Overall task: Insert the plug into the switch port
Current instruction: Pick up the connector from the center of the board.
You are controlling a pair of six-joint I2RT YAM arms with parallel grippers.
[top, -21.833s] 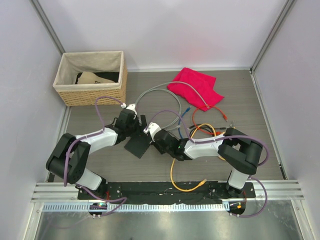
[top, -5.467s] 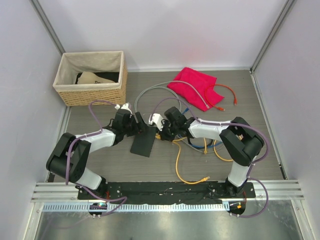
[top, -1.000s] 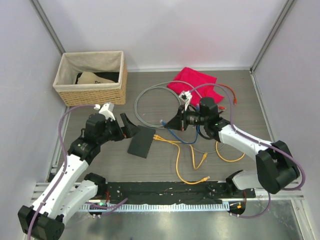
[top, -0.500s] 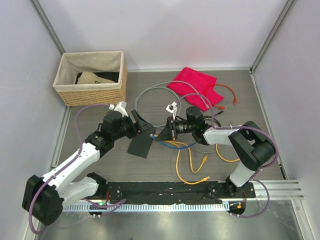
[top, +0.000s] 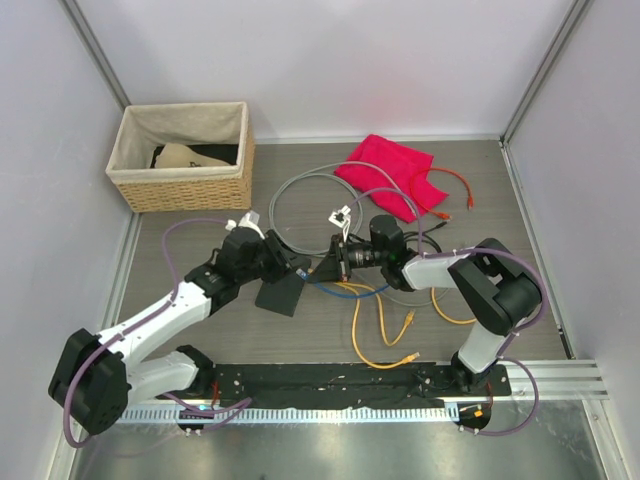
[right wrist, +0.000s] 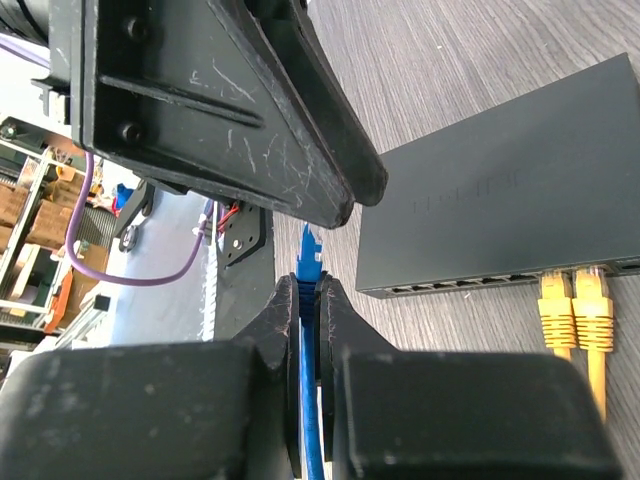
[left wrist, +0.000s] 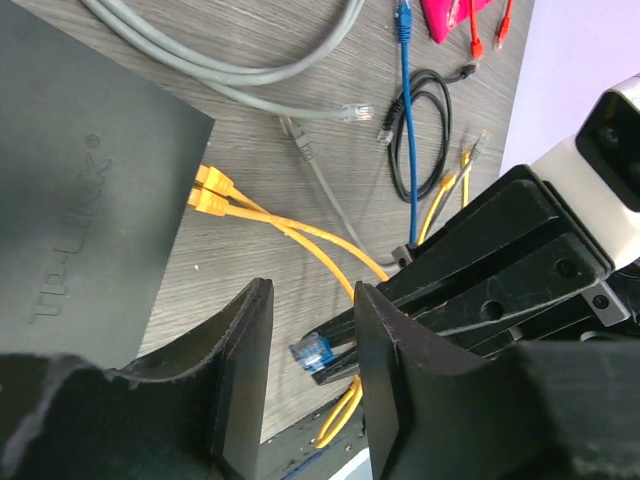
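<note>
The switch [top: 281,295] is a flat dark grey box on the table; two yellow plugs [left wrist: 208,193] sit in its socket row. My right gripper [top: 322,270] is shut on the blue cable just behind its blue plug [right wrist: 308,250], which sticks out past the fingertips, off to the side of the switch [right wrist: 500,195]. My left gripper [top: 292,265] is open just above the switch's far end. In the left wrist view the blue plug [left wrist: 312,352] lies between my open fingers [left wrist: 240,380], apart from both. The right gripper [right wrist: 308,285] holds it above the table.
A wicker basket [top: 180,155] stands at the back left. A red cloth [top: 392,172] lies at the back with a red cable [top: 455,185] beside it. Grey cable loops [top: 300,195], yellow cables [top: 385,320] and a black cable [left wrist: 425,110] lie around the right arm.
Over the last second my right gripper brought the blue plug left to the switch. My left gripper moved right until its open fingers straddle the plug.
</note>
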